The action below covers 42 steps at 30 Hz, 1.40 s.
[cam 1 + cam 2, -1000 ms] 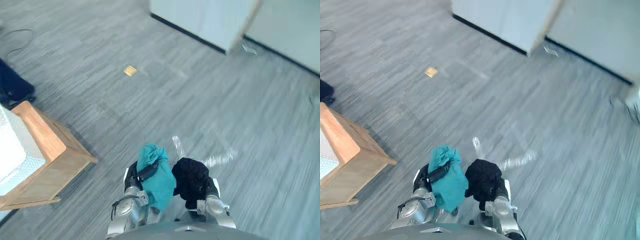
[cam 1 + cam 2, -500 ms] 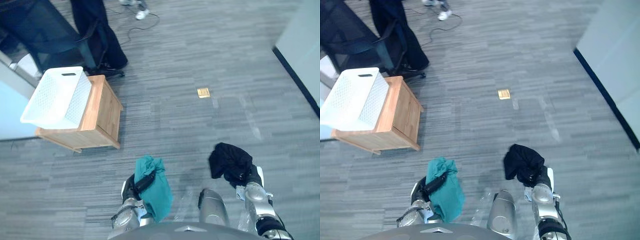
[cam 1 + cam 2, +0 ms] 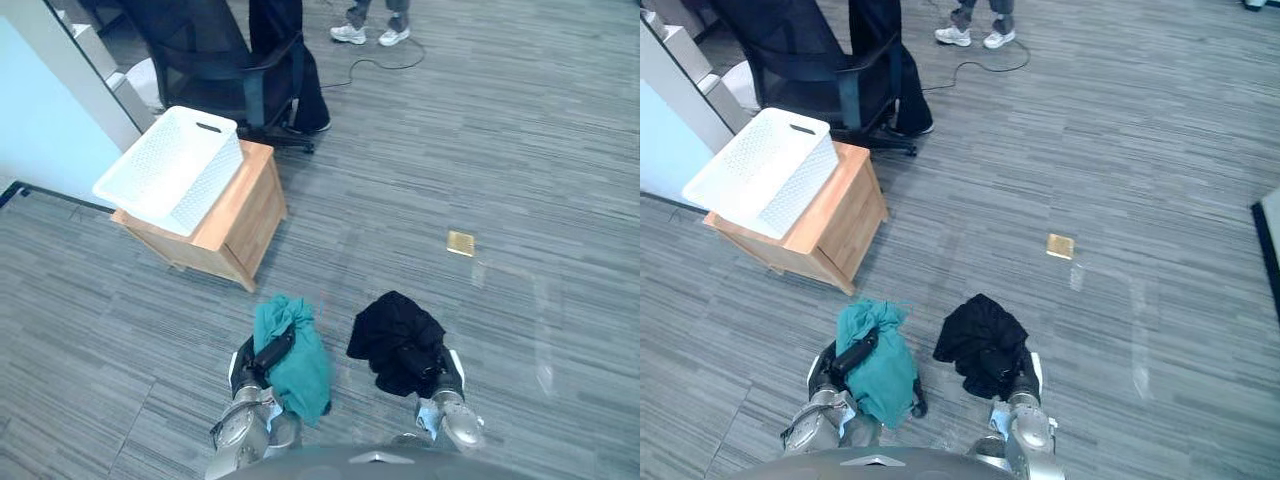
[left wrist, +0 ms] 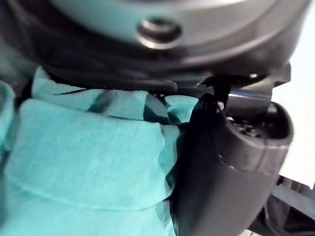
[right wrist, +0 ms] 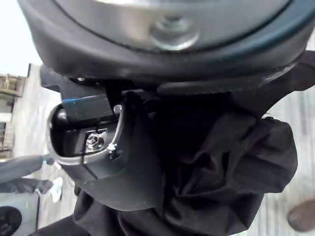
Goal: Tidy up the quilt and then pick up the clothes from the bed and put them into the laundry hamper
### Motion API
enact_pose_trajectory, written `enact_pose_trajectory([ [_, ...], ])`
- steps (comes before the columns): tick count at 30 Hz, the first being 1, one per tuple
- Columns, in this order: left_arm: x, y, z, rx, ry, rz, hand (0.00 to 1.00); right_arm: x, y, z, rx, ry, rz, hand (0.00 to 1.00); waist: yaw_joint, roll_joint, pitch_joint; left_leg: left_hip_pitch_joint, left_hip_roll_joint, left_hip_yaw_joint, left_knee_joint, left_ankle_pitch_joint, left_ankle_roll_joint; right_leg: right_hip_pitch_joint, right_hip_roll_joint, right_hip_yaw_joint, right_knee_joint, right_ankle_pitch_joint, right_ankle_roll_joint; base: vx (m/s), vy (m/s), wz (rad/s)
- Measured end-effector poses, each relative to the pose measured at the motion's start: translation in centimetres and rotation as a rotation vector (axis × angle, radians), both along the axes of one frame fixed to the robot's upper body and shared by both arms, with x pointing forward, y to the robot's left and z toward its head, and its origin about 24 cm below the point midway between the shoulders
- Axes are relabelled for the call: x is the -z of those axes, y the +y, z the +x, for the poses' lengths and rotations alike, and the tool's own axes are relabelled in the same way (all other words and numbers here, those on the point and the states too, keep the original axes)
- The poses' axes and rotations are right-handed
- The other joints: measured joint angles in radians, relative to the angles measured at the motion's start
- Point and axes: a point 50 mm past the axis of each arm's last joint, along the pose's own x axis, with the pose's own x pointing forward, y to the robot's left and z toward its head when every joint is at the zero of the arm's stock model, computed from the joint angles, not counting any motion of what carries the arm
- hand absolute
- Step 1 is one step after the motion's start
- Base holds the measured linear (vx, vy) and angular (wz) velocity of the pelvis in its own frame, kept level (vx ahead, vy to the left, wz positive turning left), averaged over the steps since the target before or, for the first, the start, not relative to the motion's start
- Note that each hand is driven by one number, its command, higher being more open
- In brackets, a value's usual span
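Far left: a pale blue partition (image 3: pixel 40 110) runs along the edge, with grey striped carpet (image 3: pixel 520 150) everywhere else.
Hamper: the white laundry hamper (image 3: pixel 215 180) sits ahead of me to the left. It is slanted, with one end overhanging the cabinet top, and I can see into it from here.
Under it: a low wooden bedside cabinet (image 3: pixel 245 220), its near corner pointing my way.
Behind that: a black office chair (image 3: pixel 215 60) stands just past the cabinet. Something dark hangs beside it (image 3: pixel 290 70), and I can't tell whether it's cloth or trouser legs.
My left hand: my left hand (image 3: pixel 270 352) is low in front of me, fingers curled over a teal garment (image 3: pixel 295 365). The wrist view has my thumb pressed into the folds, so the grip is tight. The cloth is bunched up and spills over my hand.
In the way: only bare carpet lies between that hand and the cabinet.
Up top: a person's white sneakers (image 3: pixel 348 34) are planted on the carpet beyond the chair, well apart from me.
My right hand: my right hand (image 5: pixel 128 162) is just beside the left, clenched into a crumpled black garment (image 3: pixel 395 340). The garment covers most of my fingers.
Right of that: a small brass floor plate (image 3: pixel 461 243) is set in the carpet, beyond the black bundle.
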Motion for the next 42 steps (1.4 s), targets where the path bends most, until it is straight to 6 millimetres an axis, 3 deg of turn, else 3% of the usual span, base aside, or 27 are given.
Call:
enact_pose_trajectory([
  [2, -0.2, 0.4, 0.3, -0.021, -0.004, 0.013, 0.0, -0.2, 0.0, 0.6, -0.019, -0.01, -0.033, 0.0, -0.006, -0.029, 0.0, 0.019, -0.034, -0.007, -0.01, -0.029, 0.05, -0.02, -0.017, 0.083, 0.074, 0.042, -0.009, 0.53, 0.197, 0.41],
  [3, -0.1, 0.8, 0.2, -0.025, 0.003, 0.025, 0.0, -0.3, 0.3, 0.7, -0.026, -0.013, -0.036, 0.0, -0.006, -0.05, 0.004, 0.058, -0.066, -0.022, -0.04, -0.032, 0.051, -0.043, -0.041, 0.122, 0.174, 0.069, -0.007, 0.62, 0.234, 0.66],
  [5, 0.1, 1.2, -0.1, 0.005, 0.025, 0.047, 0.0, -0.1, 0.8, 0.4, -0.026, -0.004, -0.033, 0.0, -0.028, -0.077, 0.005, 0.215, -0.134, -0.093, -0.162, -0.046, 0.042, -0.167, -0.091, 0.235, 0.604, 0.2, -0.014, 0.53, 0.159, 0.86],
  [8, 0.2, 1.7, -0.5, 0.057, 0.036, 0.11, 0.0, -0.2, 1.7, 0.4, -0.061, -0.006, -0.036, 0.0, -0.066, -0.063, -0.007, 0.342, -0.15, -0.192, -0.245, -0.054, 0.03, -0.37, -0.093, 0.264, 0.953, 0.181, -0.037, 0.4, 0.027, 0.91],
  [11, 0.1, 1.8, -0.4, 0.071, 0.032, 0.133, 0.0, -0.3, 1.8, 0.5, -0.065, -0.017, -0.033, 0.0, -0.08, -0.055, -0.005, 0.406, -0.151, -0.263, -0.296, -0.046, 0.008, -0.492, -0.087, 0.236, 0.886, 0.124, -0.041, 0.36, -0.036, 0.82],
  [12, 0.1, 1.7, -0.4, 0.076, 0.033, 0.133, 0.0, -0.4, 1.9, 0.6, -0.064, -0.021, -0.03, 0.0, -0.093, -0.05, -0.002, 0.431, -0.148, -0.306, -0.305, -0.051, -0.015, -0.533, -0.086, 0.204, 0.746, 0.075, -0.039, 0.33, -0.098, 0.93],
  [14, 0.2, 1.5, -0.6, 0.081, 0.037, 0.13, 0.0, -0.3, 1.9, 0.5, -0.062, -0.017, -0.028, 0.0, -0.09, -0.038, 0.005, 0.46, -0.138, -0.327, -0.315, -0.07, -0.051, -0.559, -0.062, 0.201, 0.551, 0.06, -0.042, 0.34, -0.146, 0.62],
  [16, 0.3, 1.6, -0.9, 0.079, 0.048, 0.132, 0.0, -0.3, 2.1, 0.4, -0.056, -0.016, -0.019, 0.0, -0.089, -0.028, 0.01, 0.494, -0.111, -0.348, -0.316, -0.104, -0.111, -0.578, 0.004, 0.285, 0.2, 0.112, -0.016, 0.39, -0.241, 0.51],
  [17, 0.3, 1.6, -0.9, 0.079, 0.048, 0.133, 0.0, -0.3, 2.2, 0.4, -0.05, -0.015, -0.014, 0.0, -0.089, -0.027, 0.012, 0.505, -0.102, -0.352, -0.316, -0.114, -0.128, -0.579, 0.013, 0.311, 0.129, 0.144, -0.013, 0.45, -0.331, 0.6],
  [18, 0.4, 1.7, -1.0, 0.078, 0.052, 0.133, 0.0, -0.2, 2.4, 0.2, -0.033, -0.01, 0.0, 0.0, -0.092, -0.024, 0.014, 0.53, -0.077, -0.357, -0.314, -0.138, -0.167, -0.58, 0.024, 0.361, 0.024, 0.222, -0.019, 0.33, -0.271, 0.55],
  [19, 0.4, 1.7, -1.2, 0.076, 0.057, 0.133, 0.0, -0.1, 2.6, -0.1, -0.025, -0.003, 0.012, 0.0, -0.091, -0.024, 0.014, 0.557, -0.055, -0.359, -0.314, -0.159, -0.199, -0.579, 0.025, 0.397, -0.014, 0.267, -0.024, 0.53, -0.462, 0.58],
  [20, 0.6, 1.8, -1.9, 0.067, 0.071, 0.133, 0.0, 0.1, 2.9, -0.4, -0.025, 0.003, 0.036, 0.0, -0.088, -0.028, 0.011, 0.599, -0.017, -0.356, -0.296, -0.204, -0.252, -0.575, 0.032, 0.41, 0.019, 0.393, -0.019, 0.46, -0.419, 0.3],
  [21, 0.7, 1.8, -2.0, 0.064, 0.077, 0.131, 0.0, 0.0, 2.9, -0.3, -0.027, -0.002, 0.037, 0.0, -0.086, -0.015, 0.014, 0.613, 0.012, -0.348, -0.284, -0.22, -0.272, -0.587, 0.051, 0.404, 0.073, 0.396, -0.003, 0.55, -0.497, 0.12],
  [22, 0.7, 1.4, -2.1, 0.044, 0.082, 0.109, 0.0, -0.6, 2.8, 0.3, -0.031, -0.031, 0.032, 0.0, -0.091, 0.017, 0.007, 0.606, 0.066, -0.322, -0.267, -0.22, -0.286, -0.624, 0.088, 0.383, 0.174, 0.331, -0.04, 0.37, -0.321, -0.01],
  [24, 0.5, 0.5, -1.4, 0.038, 0.059, 0.079, 0.0, -1.8, 2.4, 1.0, -0.01, -0.095, 0.022, 0.0, -0.096, 0.018, 0.008, 0.608, 0.088, -0.296, -0.273, -0.185, -0.282, -0.663, 0.091, 0.36, 0.279, 0.253, -0.064, 0.44, -0.376, 0.19],
  [26, 0.0, -0.1, -0.7, 0.061, 0.016, 0.054, 0.0, -2.8, 2.2, 1.6, -0.011, -0.143, 0.015, 0.0, -0.102, 0.018, 0.01, 0.587, 0.128, -0.296, -0.19, -0.132, -0.237, -0.621, 0.109, 0.311, 0.302, 0.19, -0.083, 0.4, -0.41, 0.49],
  [27, -0.4, -0.3, -0.6, 0.062, -0.005, 0.042, 0.0, -3.1, 2.3, 1.8, -0.02, -0.158, 0.017, 0.0, -0.102, 0.024, 0.02, 0.505, 0.188, -0.304, 0.032, -0.093, -0.171, -0.542, 0.128, 0.269, 0.251, 0.174, -0.094, 0.3, -0.432, 0.65],
  [28, -0.6, -0.2, -0.6, 0.054, -0.015, 0.039, 0.0, -3.2, 2.7, 1.6, -0.041, -0.161, 0.021, 0.0, -0.094, 0.025, 0.03, 0.399, 0.255, -0.299, 0.283, 0.051, -0.096, -0.453, 0.148, 0.243, 0.191, 0.155, -0.102, 0.2, -0.33, 0.55],
  [29, -0.6, 0.0, -0.7, 0.045, -0.017, 0.04, 0.0, -3.2, 2.9, 1.4, -0.054, -0.158, 0.024, 0.0, -0.084, 0.025, 0.032, 0.36, 0.291, -0.293, 0.374, 0.112, -0.109, -0.411, 0.157, 0.237, 0.161, 0.15, -0.11, 0.19, -0.304, 0.32],
  [30, -0.6, 0.2, -1.0, 0.035, -0.02, 0.044, 0.0, -3.2, 3.2, 1.3, -0.076, -0.159, 0.028, 0.0, -0.071, 0.026, 0.03, 0.308, 0.33, -0.26, 0.46, 0.101, -0.138, -0.366, 0.161, 0.22, 0.119, 0.146, -0.114, 0.16, -0.202, 0.13],
  [32, -0.8, 0.1, -1.6, 0.015, -0.026, 0.012, 0.0, -3.8, 3.3, 2.0, -0.105, -0.191, 0.019, 0.0, -0.059, 0.044, 0.019, 0.16, 0.354, -0.115, 0.475, 0.015, -0.134, -0.288, 0.161, 0.191, 0.019, 0.146, -0.117, 0.3, -0.224, 0.15],
  [34, -0.7, 0.1, -1.8, 0.01, -0.024, 0.002, 0.0, -3.9, 3.2, 2.4, -0.108, -0.201, 0.013, 0.0, -0.055, 0.062, 0.015, 0.128, 0.32, -0.062, 0.394, -0.016, -0.141, -0.262, 0.16, 0.166, -0.012, 0.148, -0.119, 0.29, -0.075, 0.22],
  [36, -0.6, 0.2, -2.1, 0.003, -0.012, 0.006, 0.0, -4.0, 2.8, 2.5, -0.105, -0.206, 0.006, 0.0, -0.055, 0.076, 0.008, 0.148, 0.237, 0.058, 0.133, -0.007, -0.123, -0.213, 0.159, 0.124, -0.052, 0.155, -0.108, 0.29, -0.021, 0.47],
  [37, -0.4, 0.2, -2.3, 0.005, -0.002, 0.006, 0.0, -4.0, 2.5, 2.5, -0.091, -0.204, 0.005, 0.0, -0.06, 0.066, 0.004, 0.21, 0.192, 0.153, -0.012, -0.02, -0.093, -0.179, 0.152, 0.103, -0.062, 0.151, -0.096, 0.35, -0.016, 0.73],
  [38, -0.3, 0.2, -2.3, 0.01, 0.002, 0.008, 0.0, -4.1, 2.2, 2.6, -0.079, -0.21, 0.0, 0.0, -0.065, 0.051, -0.008, 0.249, 0.12, 0.147, -0.152, -0.002, -0.095, -0.175, 0.132, 0.083, -0.06, 0.147, -0.089, 0.49, -0.012, 0.8],
  [40, -0.4, 0.0, -2.2, 0.034, -0.004, 0.007, 0.0, -4.4, 1.5, 2.7, -0.047, -0.224, -0.009, 0.0, -0.062, 0.013, -0.016, 0.295, 0.042, 0.117, -0.287, 0.051, -0.088, -0.169, 0.098, 0.08, -0.041, 0.138, -0.075, 0.46, 0.041, 0.84],
  [42, -0.2, -0.5, -2.5, 0.075, 0.004, 0.0, 0.0, -5.2, 0.7, 2.8, -0.007, -0.258, -0.02, 0.0, -0.069, -0.001, -0.017, 0.35, 0.0, 0.073, -0.367, 0.067, -0.098, -0.172, 0.06, 0.079, 0.08, 0.101, -0.045, 0.39, 0.084, 0.88],
])
